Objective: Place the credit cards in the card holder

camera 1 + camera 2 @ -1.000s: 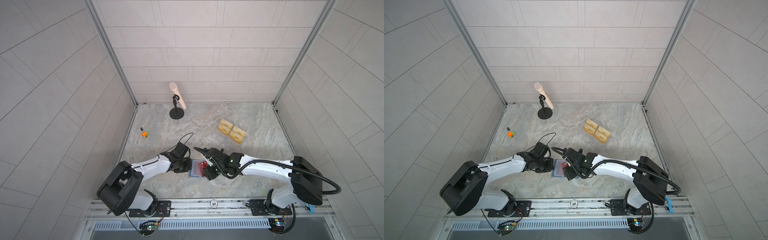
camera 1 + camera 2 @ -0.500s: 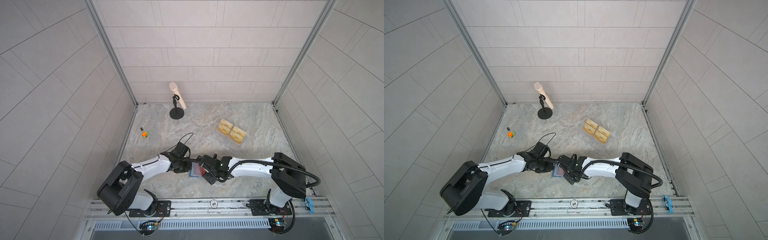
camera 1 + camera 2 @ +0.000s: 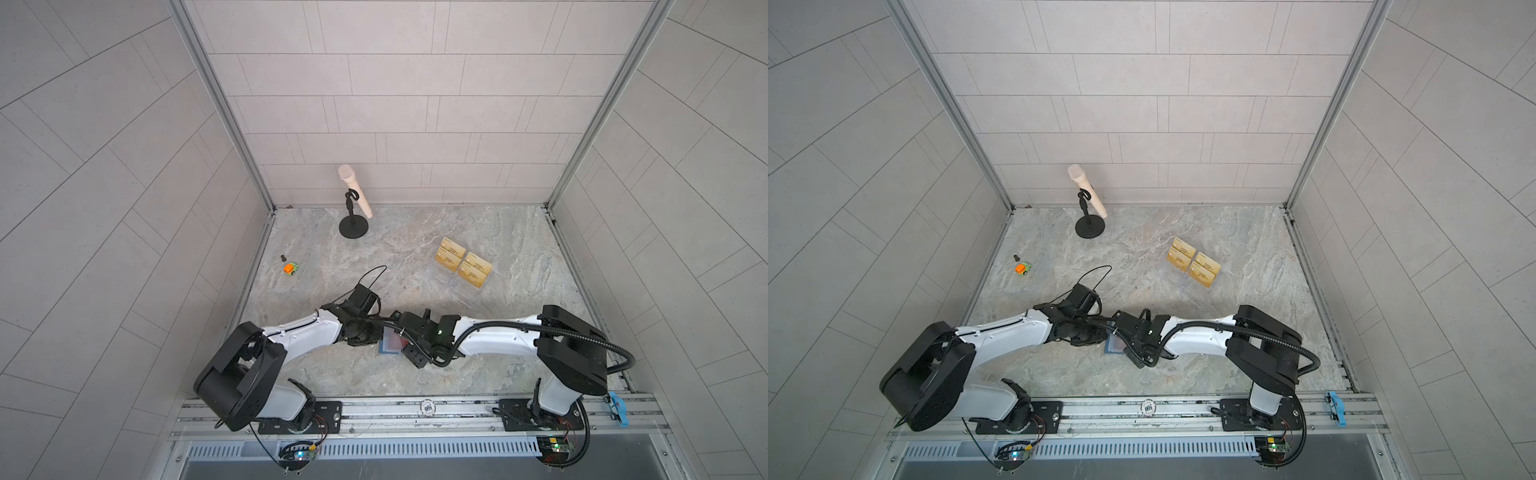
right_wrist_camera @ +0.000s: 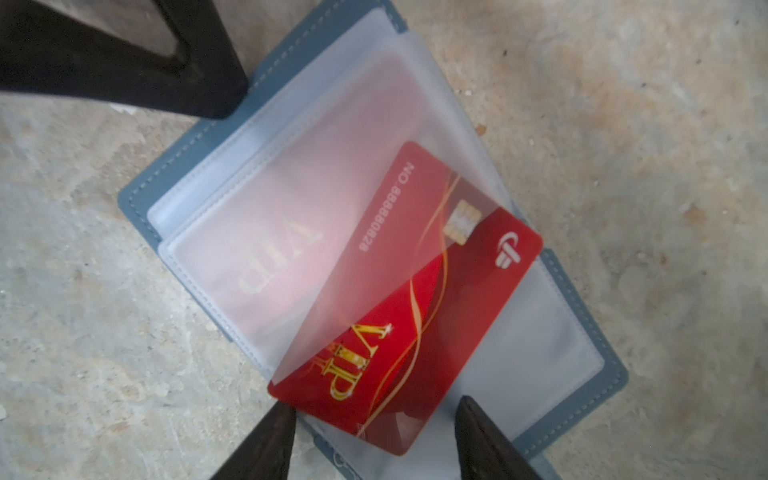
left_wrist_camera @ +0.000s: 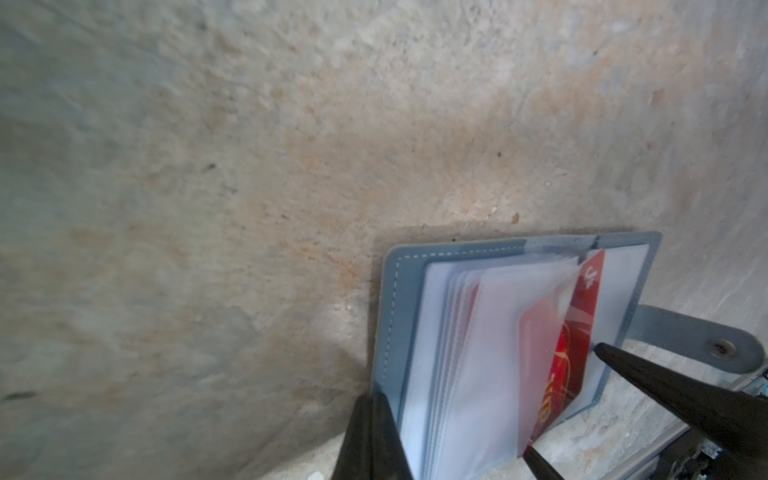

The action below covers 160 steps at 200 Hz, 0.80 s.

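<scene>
Right claw (image 4: 374,406), jaws apart, straddles the exposed end of a red credit card (image 4: 436,316) lying aslant on the open card holder (image 4: 137,193), half under a clear sleeve (image 4: 332,199); left claw (image 5: 372,405), pressed together, bears on the holder's opposite cover corner, on the desk (image 4: 623,124)

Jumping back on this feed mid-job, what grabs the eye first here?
Between the arms, a red VIP card lies skewed on the open blue card holder, half under a clear sleeve. The open right gripper straddles its edge; the shut left gripper sits at the holder's corner.
</scene>
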Motion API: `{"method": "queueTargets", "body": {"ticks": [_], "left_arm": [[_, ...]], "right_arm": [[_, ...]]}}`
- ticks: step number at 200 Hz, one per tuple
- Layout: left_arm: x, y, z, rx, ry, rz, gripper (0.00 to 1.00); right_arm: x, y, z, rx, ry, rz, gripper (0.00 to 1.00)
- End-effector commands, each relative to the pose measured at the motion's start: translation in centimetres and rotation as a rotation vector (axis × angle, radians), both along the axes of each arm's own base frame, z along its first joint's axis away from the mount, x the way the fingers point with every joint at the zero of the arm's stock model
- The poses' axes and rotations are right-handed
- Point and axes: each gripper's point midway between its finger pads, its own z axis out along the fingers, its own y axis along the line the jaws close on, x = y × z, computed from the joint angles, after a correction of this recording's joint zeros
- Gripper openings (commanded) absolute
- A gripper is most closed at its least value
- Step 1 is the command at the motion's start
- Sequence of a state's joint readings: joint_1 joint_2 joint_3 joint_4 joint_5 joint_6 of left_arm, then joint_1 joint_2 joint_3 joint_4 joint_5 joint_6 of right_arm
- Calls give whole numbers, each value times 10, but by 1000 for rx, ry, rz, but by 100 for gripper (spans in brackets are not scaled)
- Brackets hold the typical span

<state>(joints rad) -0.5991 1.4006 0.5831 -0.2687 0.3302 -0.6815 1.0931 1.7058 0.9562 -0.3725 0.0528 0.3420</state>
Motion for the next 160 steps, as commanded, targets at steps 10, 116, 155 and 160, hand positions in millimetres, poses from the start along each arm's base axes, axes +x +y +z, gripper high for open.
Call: {"method": "queueTargets", "body": {"ticks": [10,116,155,160], "left_arm": [[-13,10,-10,52,53,-3,0],[-13,9,-9,50,49,-7,0],[-12,8,-8,46,47,-9,0],[-13,8,-8,45,50,-11,0]], "right_arm": [[5,0,-1,10,-19,-52,64],[19,-8,1,-21,-81,-148,58],[18,4,-2,26,-56,-141,58],[18,6,-1,44,-49,-143,57]]}}
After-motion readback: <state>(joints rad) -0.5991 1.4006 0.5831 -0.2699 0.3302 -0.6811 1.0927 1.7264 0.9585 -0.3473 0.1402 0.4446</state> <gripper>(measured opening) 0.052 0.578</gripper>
